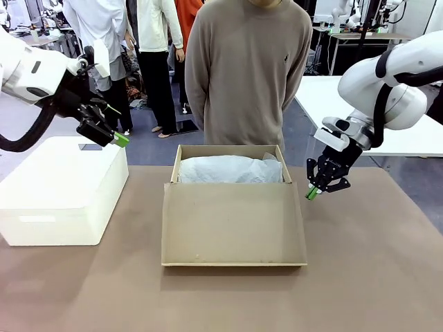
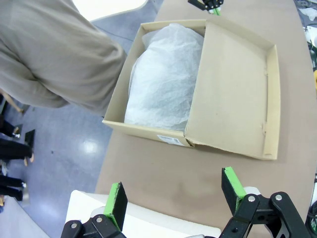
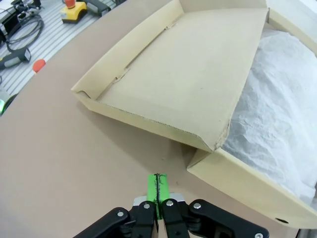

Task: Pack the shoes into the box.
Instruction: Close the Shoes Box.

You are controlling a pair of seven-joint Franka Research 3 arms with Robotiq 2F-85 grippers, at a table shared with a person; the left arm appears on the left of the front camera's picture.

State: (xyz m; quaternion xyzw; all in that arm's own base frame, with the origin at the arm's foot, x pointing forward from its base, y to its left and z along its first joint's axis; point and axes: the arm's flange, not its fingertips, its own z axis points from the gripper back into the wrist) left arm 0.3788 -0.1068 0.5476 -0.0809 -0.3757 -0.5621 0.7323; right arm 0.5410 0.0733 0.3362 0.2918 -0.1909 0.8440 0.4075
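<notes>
Bright, even light; sharp pictures

A large white rectangular plastic bin (image 1: 62,190) sits just below the left gripper (image 1: 116,126), on a matte brown table (image 1: 374,277). Past the right gripper (image 1: 315,192), to its far left, a person in a taupe knit sweater (image 1: 246,69) stands at the table's far edge; behind that gripper is a white tabletop (image 1: 315,104). Far up-left of the right gripper's tips in its wrist view lie a yellow box with a red button (image 3: 74,9), black cables (image 3: 22,32) and a small red cap (image 3: 38,64).
</notes>
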